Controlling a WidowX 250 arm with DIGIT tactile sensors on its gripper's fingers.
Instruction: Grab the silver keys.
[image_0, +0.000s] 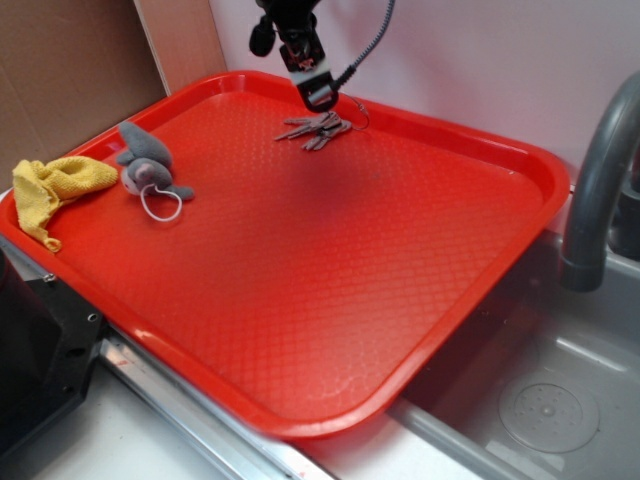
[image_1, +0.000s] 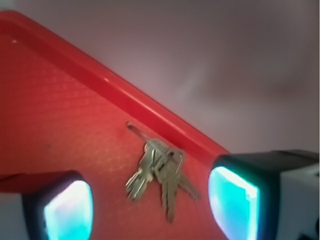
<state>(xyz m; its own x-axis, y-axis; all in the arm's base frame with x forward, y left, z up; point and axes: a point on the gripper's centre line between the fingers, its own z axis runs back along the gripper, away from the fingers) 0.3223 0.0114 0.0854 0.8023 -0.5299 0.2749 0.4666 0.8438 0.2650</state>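
Observation:
The silver keys (image_0: 316, 129) lie fanned out on the red tray (image_0: 330, 290), close to its far rim. My gripper (image_0: 320, 98) hangs just above them at the back of the tray. In the wrist view the keys (image_1: 161, 175) show between my two fingers, with the gripper (image_1: 150, 212) open and nothing held. A wide gap separates each pad from the keys. A thin wire ring sticks out from the bunch toward the rim.
A grey plush mouse (image_0: 148, 168) with a white loop lies at the tray's left side. A yellow cloth (image_0: 55, 190) drapes over the left rim. A grey faucet (image_0: 600, 170) and sink (image_0: 550, 400) sit to the right; a wall stands behind.

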